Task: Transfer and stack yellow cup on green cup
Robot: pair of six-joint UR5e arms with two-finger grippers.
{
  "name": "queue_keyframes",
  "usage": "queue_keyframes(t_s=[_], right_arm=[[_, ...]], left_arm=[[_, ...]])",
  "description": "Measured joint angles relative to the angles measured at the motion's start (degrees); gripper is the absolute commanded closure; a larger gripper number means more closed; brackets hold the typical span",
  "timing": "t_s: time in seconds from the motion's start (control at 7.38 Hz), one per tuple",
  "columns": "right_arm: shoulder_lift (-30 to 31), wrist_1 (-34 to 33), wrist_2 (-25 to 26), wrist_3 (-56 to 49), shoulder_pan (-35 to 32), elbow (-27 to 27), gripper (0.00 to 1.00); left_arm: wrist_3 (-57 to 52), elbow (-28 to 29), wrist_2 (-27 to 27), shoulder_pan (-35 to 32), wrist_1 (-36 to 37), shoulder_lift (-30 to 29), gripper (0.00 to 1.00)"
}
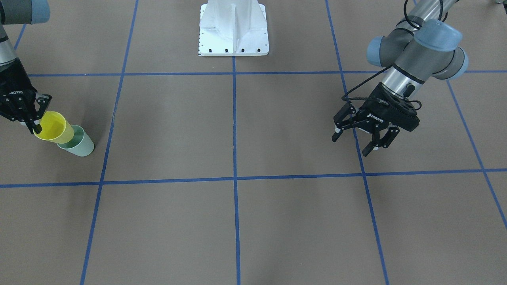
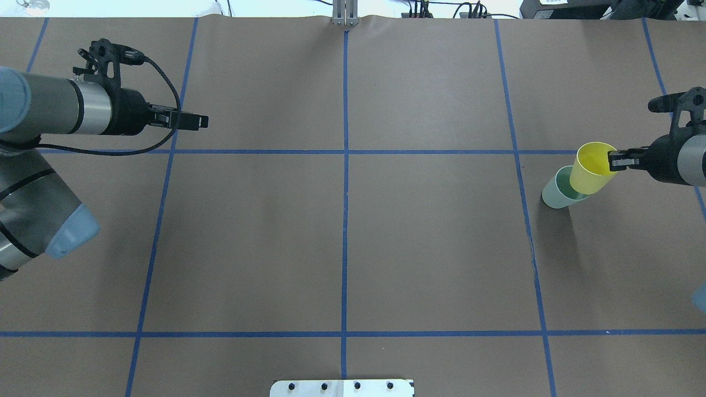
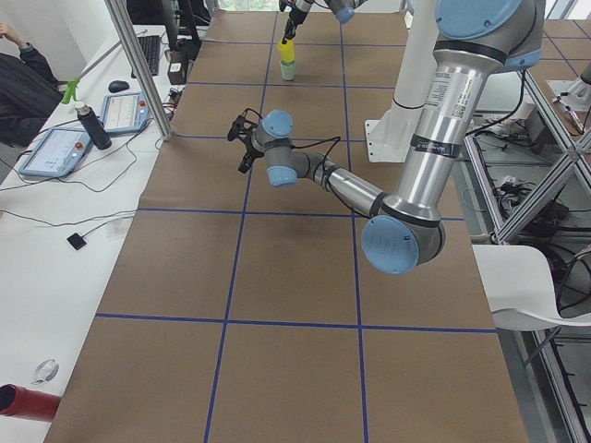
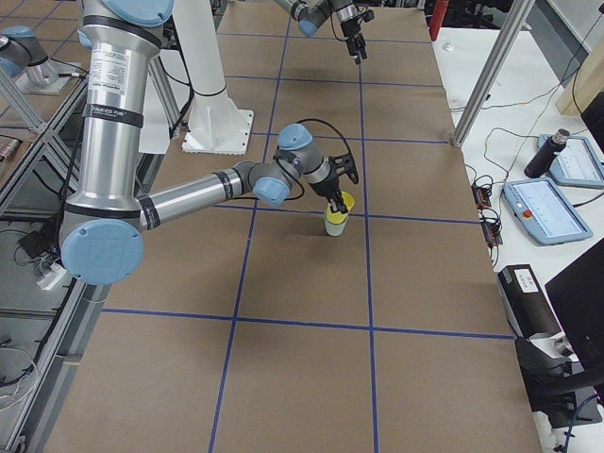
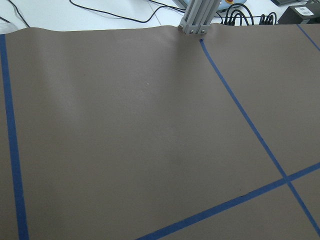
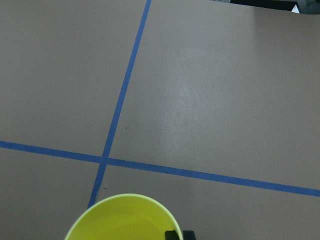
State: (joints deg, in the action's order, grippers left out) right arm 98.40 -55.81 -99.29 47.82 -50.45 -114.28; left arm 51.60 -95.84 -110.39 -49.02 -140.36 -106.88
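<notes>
Brown-papered tabletop, blue tape grid: right gripper pinches yellow cup by its rim over green cup mouth; left gripper spread open.

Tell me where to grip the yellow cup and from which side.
Pinch the rim wall of the yellow cup from above, one finger inside and one outside, as the right gripper does: its mouth is open upward, and its base hangs just over the green cup.

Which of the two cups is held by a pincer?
The yellow cup: the right pincer clamps its rim. The green cup stands below it, ungripped.
</notes>
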Motion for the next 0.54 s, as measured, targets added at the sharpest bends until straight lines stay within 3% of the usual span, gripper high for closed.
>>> queue_keyframes(t_s=[0.54], right_arm=[[-1.2,0.0,-0.1,0.0,0.0,0.6,1.0]], left_arm=[[0.0,0.2,0.0,0.0,0.0,0.1,0.0]])
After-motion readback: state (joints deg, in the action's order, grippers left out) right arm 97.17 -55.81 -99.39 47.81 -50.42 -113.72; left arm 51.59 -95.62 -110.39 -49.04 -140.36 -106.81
